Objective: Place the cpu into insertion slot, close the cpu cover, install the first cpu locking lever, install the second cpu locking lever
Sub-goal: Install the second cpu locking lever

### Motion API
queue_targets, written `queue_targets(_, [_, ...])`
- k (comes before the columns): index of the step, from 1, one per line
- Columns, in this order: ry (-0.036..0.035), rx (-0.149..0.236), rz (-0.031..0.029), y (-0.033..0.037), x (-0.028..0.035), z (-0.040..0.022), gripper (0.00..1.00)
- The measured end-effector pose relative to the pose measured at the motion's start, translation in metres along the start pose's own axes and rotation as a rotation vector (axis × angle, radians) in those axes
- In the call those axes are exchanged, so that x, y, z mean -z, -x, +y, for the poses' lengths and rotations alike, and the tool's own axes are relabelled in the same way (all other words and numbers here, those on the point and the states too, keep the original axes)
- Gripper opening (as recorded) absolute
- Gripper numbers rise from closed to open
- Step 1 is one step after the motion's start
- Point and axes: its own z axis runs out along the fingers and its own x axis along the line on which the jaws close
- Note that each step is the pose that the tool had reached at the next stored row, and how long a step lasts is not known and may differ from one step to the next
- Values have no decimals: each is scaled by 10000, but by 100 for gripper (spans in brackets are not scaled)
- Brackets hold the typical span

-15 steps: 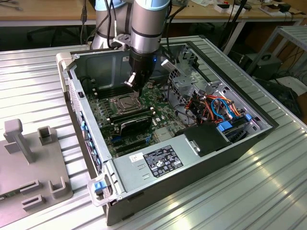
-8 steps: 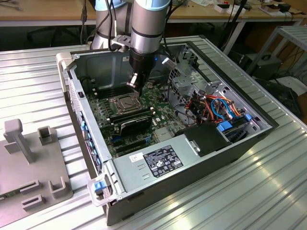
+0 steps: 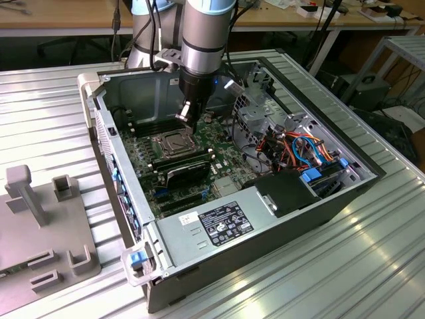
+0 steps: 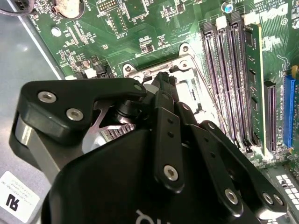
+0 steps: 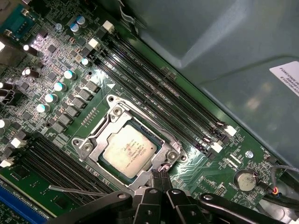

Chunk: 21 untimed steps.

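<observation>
One arm [image 3: 207, 33] in play, and it's standing on a ribbed metal bench [image 3: 372, 266] that carries an open computer case [image 3: 279, 242]. Inside the case lies the green motherboard [image 3: 143, 156], and the arm reaches straight down over it.

Down at the business end, the pincer [image 3: 188, 111] hangs low at the edge of the socket. In both wrist views its tips [image 5: 160, 175] are pressed together with no gap and nothing visible between them. Whether they touch the metalwork below, I cannot tell.

Now the socket itself, in the first wrist view. The cpu cover [image 5: 140, 117] looks to be lying flat, its silver frame ringing the chip, so I'd call that step done or very nearly. The insertion slot [image 5: 147, 132] shows as a dark rim inside that frame. And there's the cpu [image 5: 128, 150], silvery top up, seated square in the slot, so step one is clearly finished.

Smallest of all, a thin metal rod [image 5: 77, 190] lies out across the board beside the socket, near the pincer. That may be a locking lever not yet latched. My read: roughly halfway, levers outstanding.
</observation>
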Motion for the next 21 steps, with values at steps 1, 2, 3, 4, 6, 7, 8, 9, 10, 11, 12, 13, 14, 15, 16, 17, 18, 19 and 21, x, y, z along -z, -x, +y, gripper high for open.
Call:
queue_targets(1, [1, 7, 0, 0, 0, 0, 11])
queue_targets(2, [1, 11, 0, 0, 0, 0, 11])
queue_targets(3, [1, 12, 0, 0, 0, 0, 11])
queue_targets(4, [1, 16, 0, 0, 0, 0, 11])
queue_targets(6, [3, 75, -2, 0, 0, 0, 11])
queue_targets(7, [5, 163, -5, 0, 0, 0, 11])
queue_targets(8, [9, 314, -9, 0, 0, 0, 11])
queue_targets(9, [17, 558, -16, 0, 0, 0, 11])
queue_targets(10, [22, 747, -22, 0, 0, 0, 11])
queue_targets(11, [30, 1004, -30, 0, 0, 0, 11])
queue_targets(12, [36, 1205, -36, 0, -1, 0, 11])
queue_targets(13, [41, 1374, -41, 0, -1, 0, 11])
queue_targets(14, [47, 1570, -47, 0, -1, 0, 11])
queue_targets(15, [54, 1810, -54, 0, -1, 0, 11])
queue_targets(16, [60, 2000, -60, 0, -1, 0, 11])
queue_targets(17, [70, 2327, -70, 0, -1, 0, 11])
queue_targets(18, [76, 2567, -76, 0, -1, 0, 11])
queue_targets(19, [81, 2752, -81, 0, -1, 0, 11])
queue_targets(21, [96, 3417, -96, 0, -5, 0, 11])
